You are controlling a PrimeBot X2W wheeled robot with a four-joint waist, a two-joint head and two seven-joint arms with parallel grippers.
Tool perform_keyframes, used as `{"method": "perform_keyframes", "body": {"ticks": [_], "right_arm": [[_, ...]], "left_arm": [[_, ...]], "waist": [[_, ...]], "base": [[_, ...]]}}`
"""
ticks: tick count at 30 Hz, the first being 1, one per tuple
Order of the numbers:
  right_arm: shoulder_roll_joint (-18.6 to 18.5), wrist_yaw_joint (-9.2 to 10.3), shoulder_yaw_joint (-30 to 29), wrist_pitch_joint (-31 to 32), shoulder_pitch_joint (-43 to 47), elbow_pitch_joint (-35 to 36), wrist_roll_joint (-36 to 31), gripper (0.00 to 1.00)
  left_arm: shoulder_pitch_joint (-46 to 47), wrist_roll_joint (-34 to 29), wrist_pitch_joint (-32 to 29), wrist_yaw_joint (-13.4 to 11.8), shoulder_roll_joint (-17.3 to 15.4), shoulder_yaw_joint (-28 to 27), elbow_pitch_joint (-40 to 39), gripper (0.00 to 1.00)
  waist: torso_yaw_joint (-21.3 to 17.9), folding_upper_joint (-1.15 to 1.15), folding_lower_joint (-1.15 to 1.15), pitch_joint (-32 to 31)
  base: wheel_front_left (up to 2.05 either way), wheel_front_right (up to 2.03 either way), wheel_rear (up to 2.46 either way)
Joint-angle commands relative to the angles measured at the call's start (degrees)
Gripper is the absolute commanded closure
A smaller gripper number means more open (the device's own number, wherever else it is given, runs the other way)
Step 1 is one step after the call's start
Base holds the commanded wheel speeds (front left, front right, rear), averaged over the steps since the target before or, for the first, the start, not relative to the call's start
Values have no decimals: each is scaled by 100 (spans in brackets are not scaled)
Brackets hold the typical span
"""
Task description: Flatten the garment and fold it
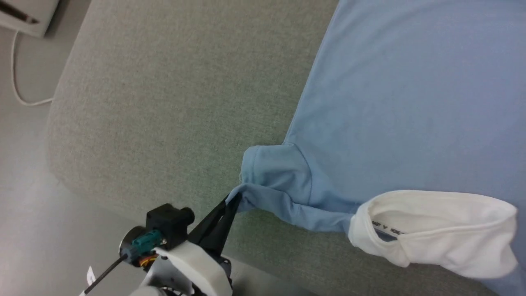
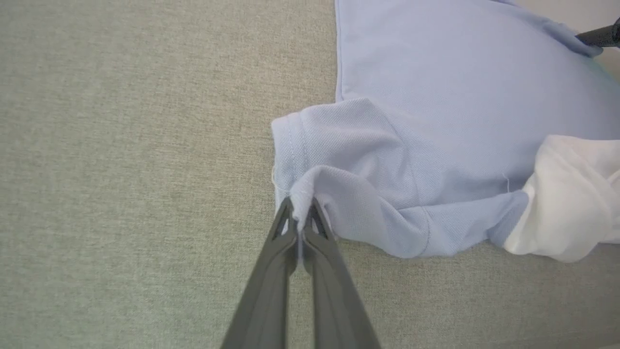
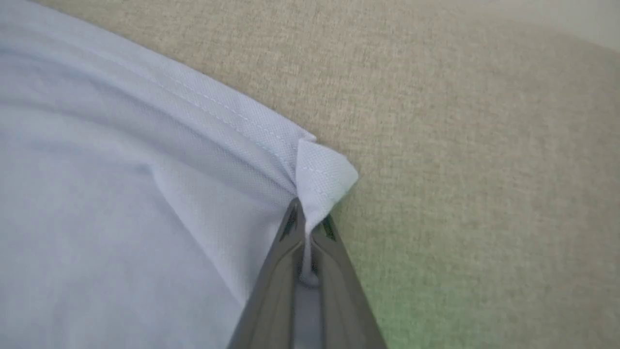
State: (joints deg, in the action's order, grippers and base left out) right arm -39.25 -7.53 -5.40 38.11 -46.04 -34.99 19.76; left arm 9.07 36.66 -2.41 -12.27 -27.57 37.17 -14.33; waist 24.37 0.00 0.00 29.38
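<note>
Spreading, by my read: both claws are pinched on cloth and no fold is made yet.

The grey fabric surface (image 1: 164,102) takes most of the head view, with floor (image 1: 24,205) along 7 to 10 o'clock. The shirt (image 1: 411,102) lies on that surface from 12 round to 4 o'clock. Its main panel is already smooth, with one straight side edge running toward 6.

The white collar (image 1: 435,230) sits at 4 o'clock, bunched and gaping. The sleeve (image 1: 279,181) near centre is crumpled and drawn to a point toward 7 o'clock.

The left claw (image 1: 233,200) comes in from 7 o'clock, clamped tight on the sleeve cuff, with cloth wedged between the tips in its wrist view. That is probably to pull the sleeve out flat, away from the body.

The right claw (image 3: 310,220) is closed on a stitched corner of the shirt edge, cloth caught between the fingers and the corner flipped over at 12 o'clock of the tips. It likely pulls that corner out to spread the shirt.

A white box (image 1: 24,14) and its cable (image 1: 16,82) sit at 10 to 11 o'clock, well apart from the work.

Risks: the collar stays lumpy, and the thin cuff pinch may slip.
</note>
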Motion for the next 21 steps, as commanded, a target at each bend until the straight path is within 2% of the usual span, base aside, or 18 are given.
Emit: {"method": "perform_keyframes", "body": {"ticks": [1,7,13,18,21], "right_arm": [[212,4,-7,37,677,-265,214,100],[237,4,46,-21,1653,250,635,100],[228,4,-241,246,2854,1319,880,100],[588,4,-728,919,3984,2539,879,100],[969,4,-1059,1421,4686,3287,818,100]], "left_arm": [[-140,72,60,-70,-70,-83,36,100],[-483,277,205,-255,-204,-365,81,100],[-764,438,358,-384,-298,-598,130,100],[-926,515,518,-464,-334,-757,175,100],[-969,549,618,-480,-310,-816,201,100]], "waist": [[-853,0,0,-1050],[-1428,0,0,-1701],[-1818,0,0,-2095],[-2044,0,0,-2236],[-2112,0,0,-2279]], "base": [[0,0,0],[0,0,0],[0,0,0],[0,0,0],[0,0,0]]}}
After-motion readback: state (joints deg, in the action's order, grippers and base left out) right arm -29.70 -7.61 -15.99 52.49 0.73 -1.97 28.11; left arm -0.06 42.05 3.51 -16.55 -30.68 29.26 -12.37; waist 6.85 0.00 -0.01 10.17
